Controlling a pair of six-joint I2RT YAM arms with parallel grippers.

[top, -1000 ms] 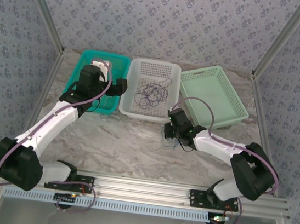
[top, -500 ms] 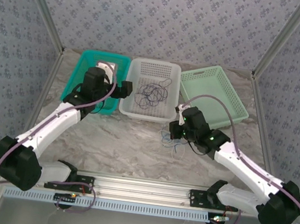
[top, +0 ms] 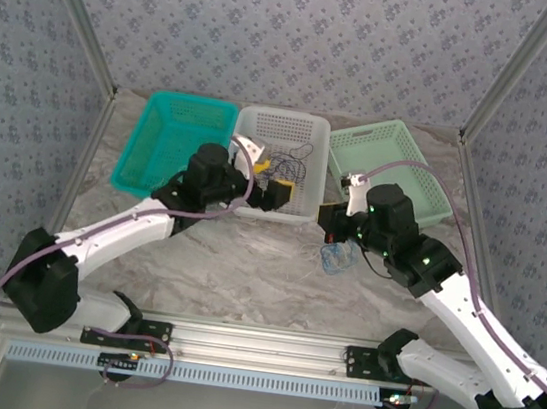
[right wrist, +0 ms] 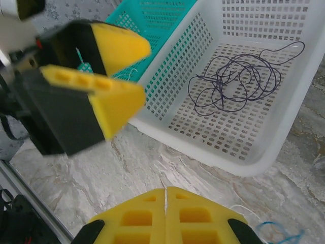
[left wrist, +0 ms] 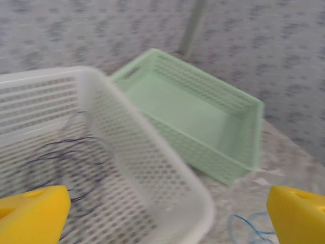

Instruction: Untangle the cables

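Both arms have shifted in the last second: the left arm has swung off the teal basket (top: 171,141) and now reaches across the near edge of the white basket (top: 283,115), while the right arm has lifted up, away from its earlier spot low on the table (top: 225,264). From the overhead view, the left gripper (top: 282,187) hangs over the white basket's near right part. Its own camera shows the two yellow fingertips (left wrist: 30,213) far apart at the lower corners with nothing between them. The right gripper (top: 335,225) sits just off the white basket's near right corner, in front of the pale green basket (top: 394,130). In its wrist view the yellow fingers (right wrist: 132,218) are pressed flat together. A small bundle of blue and whitish cables (top: 335,258) lies directly below it in the overhead view, further right than a second ago. Thin blue and pale strands trail out just beside the closed fingers, so it seems to have them pinched, though the pinch itself is hidden. The dark purple cable (right wrist: 236,84) lies loosely coiled on the floor of the white basket, well apart from the blue bundle. The right wrist view also catches the left gripper at upper left, blurred, its jaws spread above the white basket's rim.
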